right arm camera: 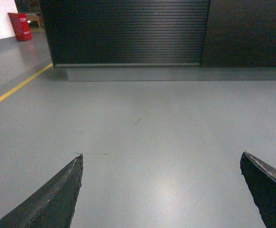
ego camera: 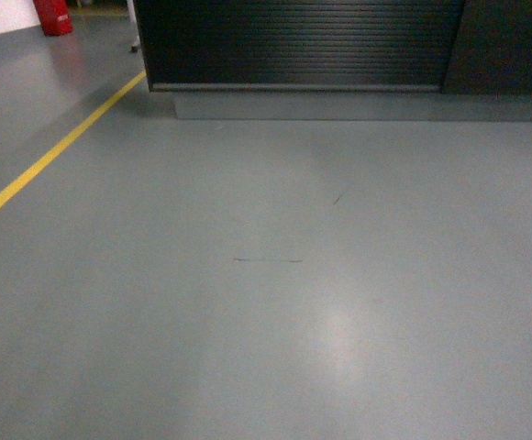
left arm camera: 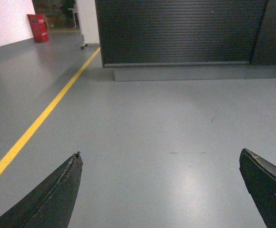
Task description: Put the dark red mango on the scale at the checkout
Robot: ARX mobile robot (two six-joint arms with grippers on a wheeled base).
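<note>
The checkout (ego camera: 303,41) fills the far end of the head view, showing its ribbed black front panel, a plain dark panel and a grey base; the same checkout (left arm camera: 181,31) (right arm camera: 128,31) appears ahead in both wrist views. Its top is out of view, so the scale and the dark red mango are both out of view. My left gripper (left arm camera: 160,154) hangs open over bare grey floor with nothing between its fingers. My right gripper (right arm camera: 162,156) is open too and holds nothing. Neither gripper shows in the head view.
A yellow floor line (ego camera: 55,151) runs diagonally on the left toward the counter's left corner. A red container (ego camera: 53,16) stands far back left by a white wall. A plain dark panel (ego camera: 509,46) adjoins the ribbed front on the right. Grey floor (ego camera: 275,302) lies between me and the counter.
</note>
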